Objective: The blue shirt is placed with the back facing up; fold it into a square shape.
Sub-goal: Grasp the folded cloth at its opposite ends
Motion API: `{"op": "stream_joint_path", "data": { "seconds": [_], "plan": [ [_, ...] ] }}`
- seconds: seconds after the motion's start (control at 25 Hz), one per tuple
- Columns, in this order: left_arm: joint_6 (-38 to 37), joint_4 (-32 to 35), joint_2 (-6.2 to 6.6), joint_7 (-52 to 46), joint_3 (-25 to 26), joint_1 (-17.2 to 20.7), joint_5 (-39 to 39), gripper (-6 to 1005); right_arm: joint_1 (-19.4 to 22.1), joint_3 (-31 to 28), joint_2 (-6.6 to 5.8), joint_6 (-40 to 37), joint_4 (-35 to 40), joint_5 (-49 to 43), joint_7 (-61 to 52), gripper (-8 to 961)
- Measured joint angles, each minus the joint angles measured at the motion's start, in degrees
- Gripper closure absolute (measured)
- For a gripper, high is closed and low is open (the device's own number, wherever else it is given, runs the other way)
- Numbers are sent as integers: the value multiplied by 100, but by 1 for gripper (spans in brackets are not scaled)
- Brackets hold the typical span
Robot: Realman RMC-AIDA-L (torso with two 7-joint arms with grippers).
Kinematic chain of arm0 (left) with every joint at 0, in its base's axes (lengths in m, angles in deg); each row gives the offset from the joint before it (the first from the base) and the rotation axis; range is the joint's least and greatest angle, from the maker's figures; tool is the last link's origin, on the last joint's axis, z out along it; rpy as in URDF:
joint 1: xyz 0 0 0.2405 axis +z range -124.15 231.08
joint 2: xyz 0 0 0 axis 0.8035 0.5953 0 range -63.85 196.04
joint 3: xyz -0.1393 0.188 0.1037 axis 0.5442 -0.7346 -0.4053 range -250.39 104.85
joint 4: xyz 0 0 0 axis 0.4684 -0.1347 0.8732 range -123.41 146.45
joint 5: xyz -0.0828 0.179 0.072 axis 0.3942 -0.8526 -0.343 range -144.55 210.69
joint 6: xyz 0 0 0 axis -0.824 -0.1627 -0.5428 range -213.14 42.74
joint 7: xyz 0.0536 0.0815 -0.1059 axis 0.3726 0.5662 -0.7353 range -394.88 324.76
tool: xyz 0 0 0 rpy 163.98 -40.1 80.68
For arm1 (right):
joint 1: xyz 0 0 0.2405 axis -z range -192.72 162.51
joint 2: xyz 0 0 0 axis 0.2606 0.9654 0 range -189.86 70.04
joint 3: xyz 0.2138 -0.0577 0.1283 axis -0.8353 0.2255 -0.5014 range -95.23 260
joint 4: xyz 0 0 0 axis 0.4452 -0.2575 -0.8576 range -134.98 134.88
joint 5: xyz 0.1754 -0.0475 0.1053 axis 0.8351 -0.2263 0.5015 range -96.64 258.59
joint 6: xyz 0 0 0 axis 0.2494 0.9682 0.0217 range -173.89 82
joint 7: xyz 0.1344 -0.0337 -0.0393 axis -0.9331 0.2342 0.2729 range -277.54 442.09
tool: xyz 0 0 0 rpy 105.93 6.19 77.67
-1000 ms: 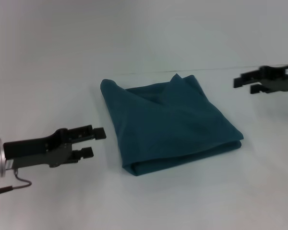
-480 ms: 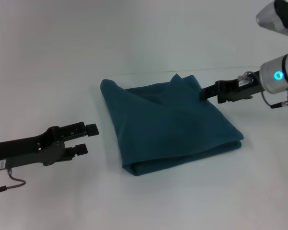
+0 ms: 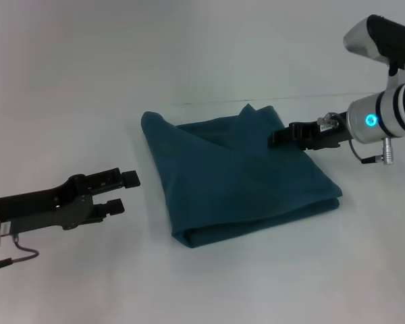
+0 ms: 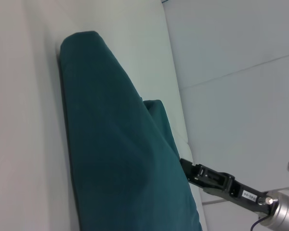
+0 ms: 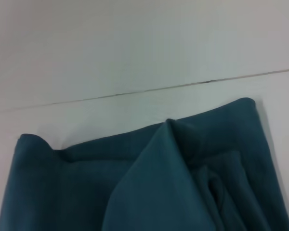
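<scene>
On the pale worktop (image 3: 67, 101) the blue shirt (image 3: 236, 179) lay mid-surface, a soft knit folded into a rough, rumpled square. The right hand (image 3: 275, 139) hovered over its far right corner, grip unclear. The left hand (image 3: 123, 191) waited apart, fingers parted around nothing.

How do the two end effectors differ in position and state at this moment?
The left end effector is open and clear of the blue shirt, off its left side. The right end effector overlaps the shirt's far right part; its finger state is unclear. Both are black and point toward the shirt.
</scene>
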Motion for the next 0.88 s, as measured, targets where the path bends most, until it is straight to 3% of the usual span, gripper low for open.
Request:
{"op": "stream_joint_path", "data": {
  "seconds": [0.24, 0.56, 0.88],
  "plan": [
    [44, -1, -13, 16, 4, 0, 3, 111, -14, 120, 18, 316, -219, -3, 19, 255],
    [83, -19, -20, 23, 4, -2, 12, 111, 11, 152, 138, 447, -224, -3, 46, 255],
    [146, -34, -23, 24, 4, -10, 12, 111, 68, 158, 30, 315, -182, -9, 49, 254]
  ]
}}
